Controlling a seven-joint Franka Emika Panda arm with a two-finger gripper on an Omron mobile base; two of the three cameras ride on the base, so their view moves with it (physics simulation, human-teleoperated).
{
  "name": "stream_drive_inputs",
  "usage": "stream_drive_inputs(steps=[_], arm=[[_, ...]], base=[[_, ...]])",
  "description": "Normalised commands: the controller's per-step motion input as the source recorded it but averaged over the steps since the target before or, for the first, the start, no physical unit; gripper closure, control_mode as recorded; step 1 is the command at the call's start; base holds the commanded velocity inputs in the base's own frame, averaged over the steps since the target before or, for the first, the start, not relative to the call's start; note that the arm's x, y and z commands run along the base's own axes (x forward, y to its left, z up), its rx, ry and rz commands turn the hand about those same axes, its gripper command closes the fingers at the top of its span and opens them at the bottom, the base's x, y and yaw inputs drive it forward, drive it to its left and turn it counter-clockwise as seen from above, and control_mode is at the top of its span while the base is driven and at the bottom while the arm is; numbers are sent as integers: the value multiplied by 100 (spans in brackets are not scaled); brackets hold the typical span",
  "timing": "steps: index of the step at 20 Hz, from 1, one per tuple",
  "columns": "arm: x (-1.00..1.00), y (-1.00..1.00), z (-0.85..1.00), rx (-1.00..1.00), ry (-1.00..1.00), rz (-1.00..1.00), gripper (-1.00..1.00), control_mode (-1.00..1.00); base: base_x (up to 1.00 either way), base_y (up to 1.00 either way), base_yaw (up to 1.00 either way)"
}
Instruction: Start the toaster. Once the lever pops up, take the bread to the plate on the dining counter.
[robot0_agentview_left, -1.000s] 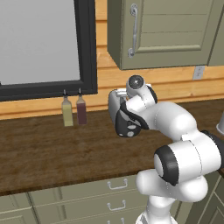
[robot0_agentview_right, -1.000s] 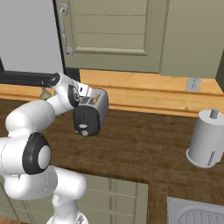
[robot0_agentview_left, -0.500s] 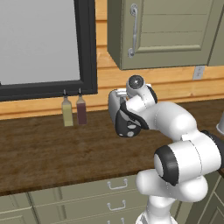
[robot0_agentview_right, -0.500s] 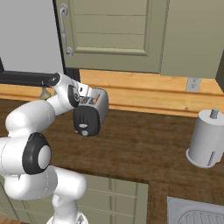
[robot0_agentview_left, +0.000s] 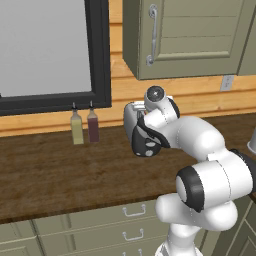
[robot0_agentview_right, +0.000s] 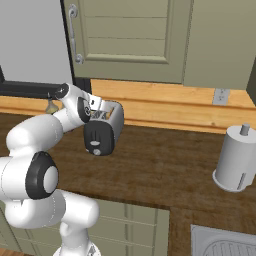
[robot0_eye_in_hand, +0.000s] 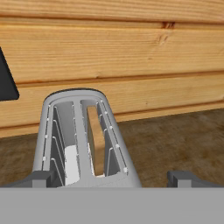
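The white-silver toaster (robot0_agentview_right: 111, 125) stands on the dark wood counter against the wall, its black end panel (robot0_agentview_right: 97, 140) facing the base; it also shows behind my wrist (robot0_agentview_left: 136, 129). My gripper (robot0_eye_in_hand: 111, 177) hovers open just above the toaster's top (robot0_eye_in_hand: 83, 131), one dark fingertip (robot0_eye_in_hand: 40, 177) on each side. The tan bread (robot0_eye_in_hand: 97, 146) sits low in one slot, and the other slot holds no bread. The lever is too small to make out among the panel's light marks. The plate and the dining counter are out of view.
Two slim bottles (robot0_agentview_left: 76, 128) (robot0_agentview_left: 93, 125) stand left of the toaster under the black-framed window (robot0_agentview_left: 100, 55). A paper-towel holder (robot0_agentview_right: 236, 161) is on the right, with a sink corner (robot0_agentview_right: 225, 244) in front of it. Wall cabinets (robot0_agentview_right: 125, 35) hang overhead.
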Motion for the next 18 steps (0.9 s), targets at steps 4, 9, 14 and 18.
stream_drive_inputs(steps=[4, 9, 14, 18], arm=[[0, 0, 0, 0, 0, 0, -100, -100], [0, 0, 0, 0, 0, 0, -100, -100], [0, 0, 0, 0, 0, 0, -100, -100], [0, 0, 0, 0, 0, 0, -100, -100]], base=[[0, 0, 0], [0, 0, 0], [0, 0, 0], [0, 0, 0]])
